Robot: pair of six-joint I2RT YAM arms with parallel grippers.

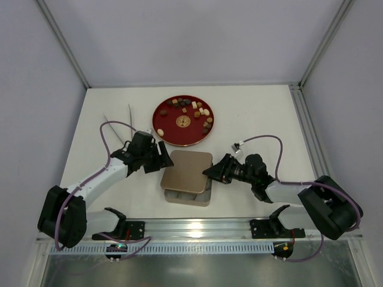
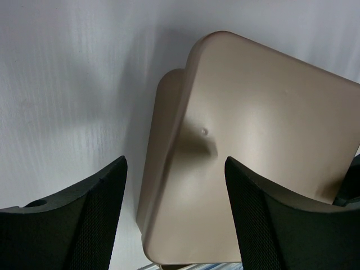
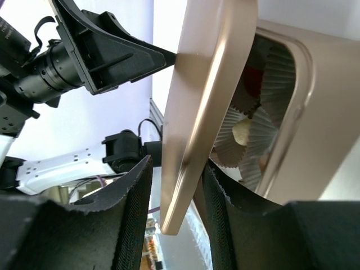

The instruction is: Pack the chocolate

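Several small chocolates (image 1: 190,107), brown, tan and cream, lie on a red plate (image 1: 160,128) at the table's back. A gold box (image 1: 188,197) stands between my arms, its gold lid (image 1: 187,170) askew over it. My right gripper (image 1: 210,172) is opening around the lid's right edge (image 3: 202,90), and the lid is tilted up off the box (image 3: 315,112). Inside are crinkled white paper cups (image 3: 270,129); one holds a cream chocolate (image 3: 242,132). My left gripper (image 1: 160,156) is open at the lid's left edge, and the lid (image 2: 253,140) lies just beyond its fingers (image 2: 175,214).
Thin metal tongs (image 1: 116,122) lie on the table left of the plate. A gold emblem (image 1: 183,121) marks the plate's middle. The enclosure walls stand on the left, back and right. The left arm (image 3: 101,50) shows across the lid in the right wrist view.
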